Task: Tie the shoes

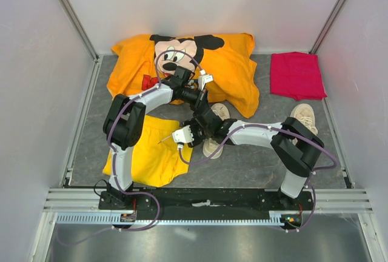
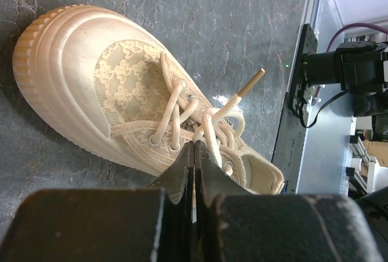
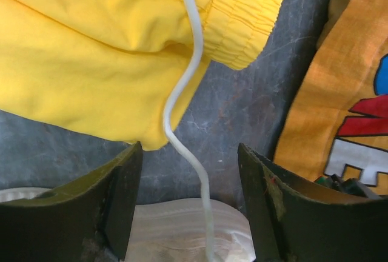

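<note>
Over centre shoe (image 2: pixel 91 86) | left claw (image 2: pixel 194 153) pressed together | right claw (image 3: pixel 190 159) spread, lace (image 3: pixel 198 31) between

Jaws pressed together, the left gripper (image 2: pixel 194 148) sits at the laces (image 2: pixel 209 119) of a cream sneaker (image 2: pixel 79 74) on the table (image 2: pixel 242 7).

Laboratory robot test cell: enclosed by plain white panels (image 1: pixel 200 1) on aluminium framing (image 1: pixel 68 10); grey worktop (image 1: pixel 254 165); left arm (image 1: pixel 124 122) and right arm (image 1: pixel 297 147) bolted to black base rail (image 1: pixel 242 198).

Patterned cloth shoe (image 2: pixel 130 86), smooth ribbed rubbery toe; matt stone-look table (image 2: pixel 242 25)
</note>
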